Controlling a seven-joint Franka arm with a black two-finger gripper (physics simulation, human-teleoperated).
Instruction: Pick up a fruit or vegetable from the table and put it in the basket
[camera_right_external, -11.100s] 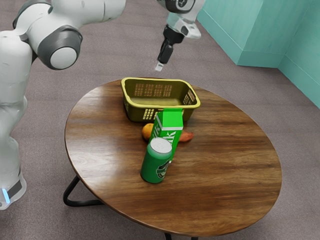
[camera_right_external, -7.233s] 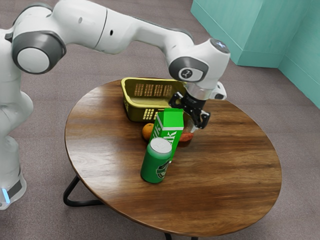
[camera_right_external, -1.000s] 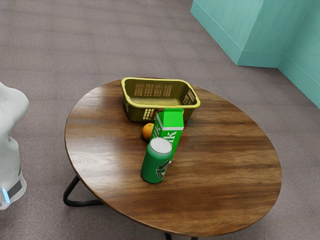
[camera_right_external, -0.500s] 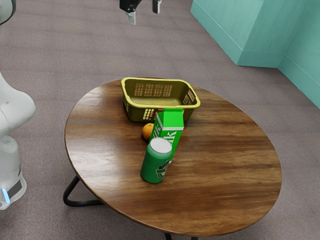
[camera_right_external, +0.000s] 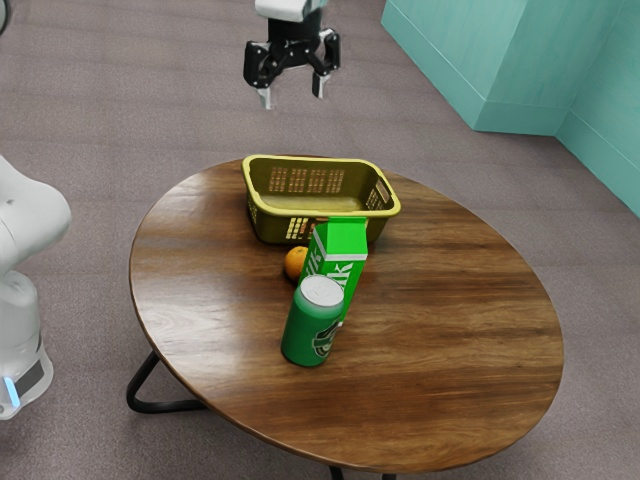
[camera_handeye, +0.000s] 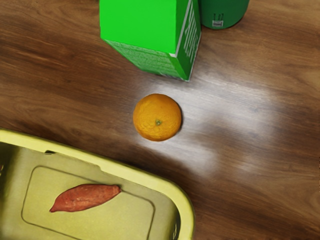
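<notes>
Round wooden table (camera_right_external: 450, 340), a yellow basket (camera_right_external: 270, 227) near its far edge in the exterior view, red sweet potato (camera_handeye: 85, 197) lying inside; my gripper (camera_right_external: 292, 93) is empty, fingers wide apart, so I should withdraw high, clear of basket and milk carton (camera_right_external: 346, 238).

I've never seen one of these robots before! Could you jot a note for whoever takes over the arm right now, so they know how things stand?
Gripper: open and holding nothing, raised above the table beyond the basket in the exterior view.
Basket: upright on the table.
Sweet potato: lying on the basket's floor.
Orange: on the table, outside the basket, between it and the milk carton.
Green can: standing beside the carton.
Done: one vegetable is in the basket, which is what the task asks.
Left: nothing more, as I read it; the orange seems optional.
</notes>
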